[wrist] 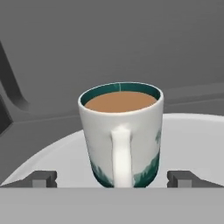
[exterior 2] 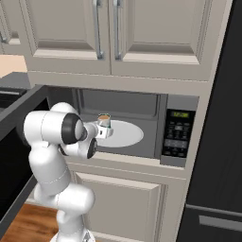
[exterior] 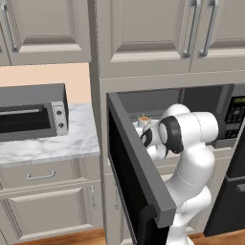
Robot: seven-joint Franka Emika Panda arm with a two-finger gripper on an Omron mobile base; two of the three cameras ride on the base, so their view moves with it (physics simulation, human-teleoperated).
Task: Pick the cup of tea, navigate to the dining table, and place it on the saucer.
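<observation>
Reaching into the open microwave (exterior 2: 142, 125), the pincer (wrist: 112, 179) stands spread just before the cup of tea (wrist: 121, 135).

The cup stands upright on the round white turntable (exterior 2: 125, 134) inside the microwave, its handle turned toward the hand, and brown tea comes near to the rim. One dark fingertip (wrist: 43, 178) shows on each side of the cup base, apart from it. Free plate surface lies around the cup. The microwave door (exterior: 136, 177) hangs wide open on the arm's left, beside the marble tabletop (exterior: 52, 143) with a toaster oven (exterior: 31, 112).
</observation>
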